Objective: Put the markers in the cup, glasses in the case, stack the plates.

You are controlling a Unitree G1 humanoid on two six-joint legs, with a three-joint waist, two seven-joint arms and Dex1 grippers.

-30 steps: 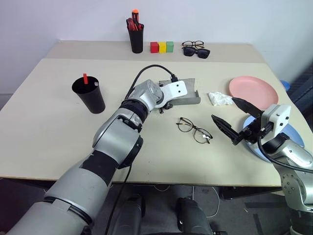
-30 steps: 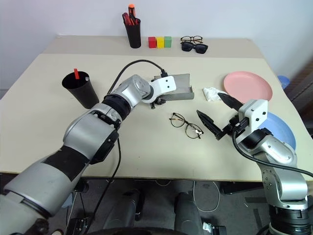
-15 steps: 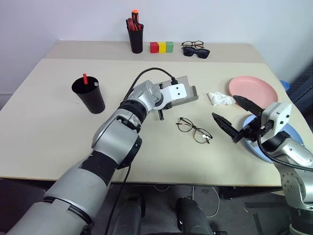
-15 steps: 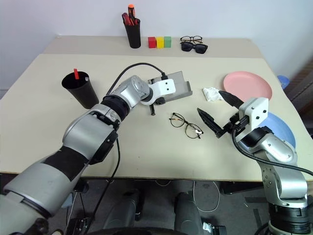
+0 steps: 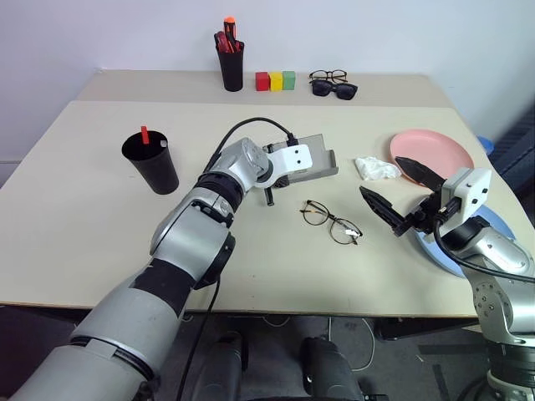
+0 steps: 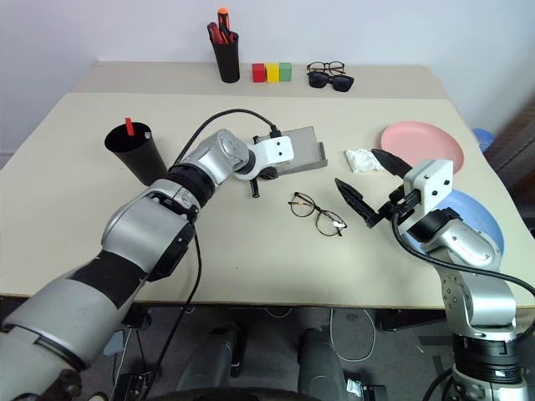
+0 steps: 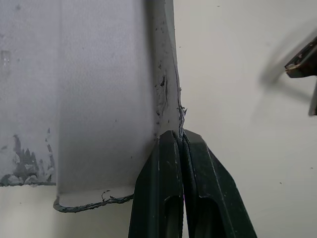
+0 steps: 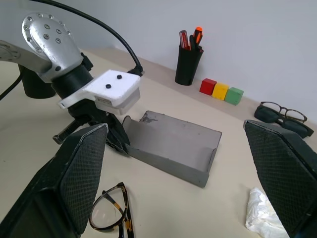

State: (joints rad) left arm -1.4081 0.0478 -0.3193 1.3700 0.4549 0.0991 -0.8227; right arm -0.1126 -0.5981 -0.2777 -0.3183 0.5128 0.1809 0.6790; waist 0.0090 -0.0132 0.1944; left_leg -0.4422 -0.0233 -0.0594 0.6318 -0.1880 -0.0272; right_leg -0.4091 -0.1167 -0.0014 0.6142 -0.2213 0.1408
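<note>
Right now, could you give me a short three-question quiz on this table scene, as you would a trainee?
1. True or false: the glasses lie inside the case.
2. Which jaws are shut on the case wall: left gripper or right gripper?
3. What colour is the marker tip sticking out of the cup?

Key:
1. False; they lie on the table in front of it.
2. Left; the right jaws stand wide open.
3. Red.

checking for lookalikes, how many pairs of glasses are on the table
3: the glasses mid-table near the case; a thin-framed pair and black sunglasses at the far edge.
</note>
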